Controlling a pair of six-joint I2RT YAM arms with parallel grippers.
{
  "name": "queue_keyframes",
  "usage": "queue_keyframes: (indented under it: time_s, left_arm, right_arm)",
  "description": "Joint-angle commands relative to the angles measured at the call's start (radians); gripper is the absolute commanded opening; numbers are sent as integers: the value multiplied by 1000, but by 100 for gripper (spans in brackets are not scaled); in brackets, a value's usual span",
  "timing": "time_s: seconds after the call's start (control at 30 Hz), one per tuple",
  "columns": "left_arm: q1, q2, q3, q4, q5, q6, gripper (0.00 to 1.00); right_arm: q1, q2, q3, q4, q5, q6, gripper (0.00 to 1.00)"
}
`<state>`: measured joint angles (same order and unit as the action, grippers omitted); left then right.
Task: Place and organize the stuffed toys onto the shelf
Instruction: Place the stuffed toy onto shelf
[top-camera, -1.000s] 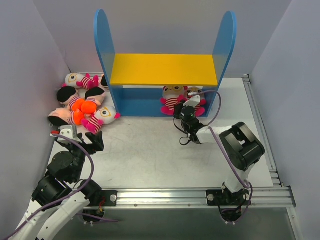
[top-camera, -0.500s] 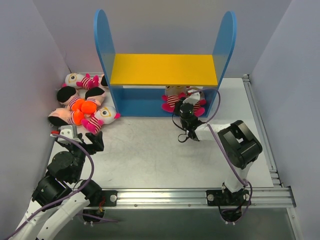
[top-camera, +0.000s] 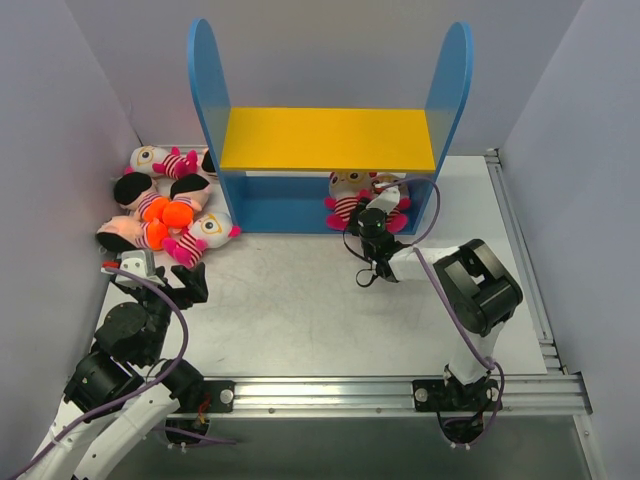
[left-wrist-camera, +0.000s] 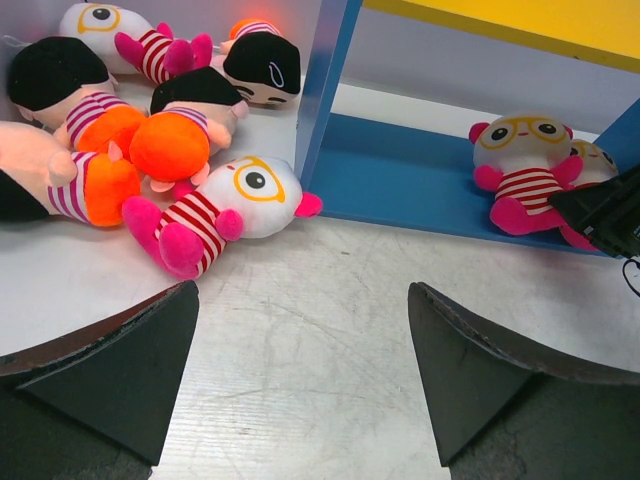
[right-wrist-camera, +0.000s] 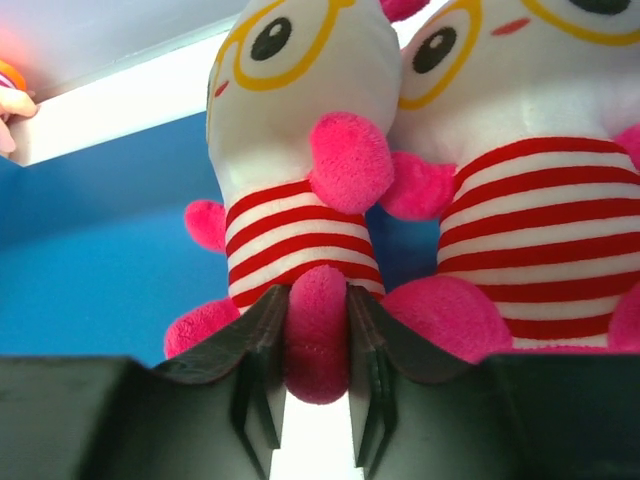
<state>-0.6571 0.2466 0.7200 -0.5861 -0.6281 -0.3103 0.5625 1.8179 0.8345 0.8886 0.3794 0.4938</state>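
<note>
The right pincer (right-wrist-camera: 316, 305) is clamped on one pink leg (right-wrist-camera: 318, 350) of a striped toy (right-wrist-camera: 300, 150); this toy sits on the blue bottom board of the shelf (right-wrist-camera: 90, 250), under the yellow board (top-camera: 328, 138), and it touches a second striped toy (right-wrist-camera: 520, 200) just beside it; the left pincer (left-wrist-camera: 302, 295) hangs with its fingers wide apart and nothing in them; the other stuffed toys (top-camera: 165, 210) lie in a heap on the table (top-camera: 300, 290), to the left of the shelf; I think these toys are very light and squishy, so they flop and bend but do not break; a thin leg lets a toy swing and tip over; a hold around the fat tummy seems better; the fuzzy cloth should not slip much.
</note>
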Motion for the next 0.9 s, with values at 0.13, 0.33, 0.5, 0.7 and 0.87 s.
queue_keyframes:
  time_s: [0.13, 0.33, 0.5, 0.7, 0.87]
  left_arm:
    - [7, 2, 10, 2, 8, 10, 94]
    - [8, 2, 10, 0, 8, 8, 94]
    - [10, 3, 10, -1, 8, 7, 94]
    - [10, 5, 9, -3, 10, 5, 94]
    - [11, 8, 10, -3, 10, 5, 94]
  right_arm:
    - [-4, -61, 6, -2, 52, -8, 33]
    - [7, -94, 8, -36, 61, -21, 40]
    - [22, -124, 12, -66, 88, -38, 43]
    - [34, -147, 29, -148, 92, -66, 54]
    - [54, -201, 18, -212, 105, -136, 55]
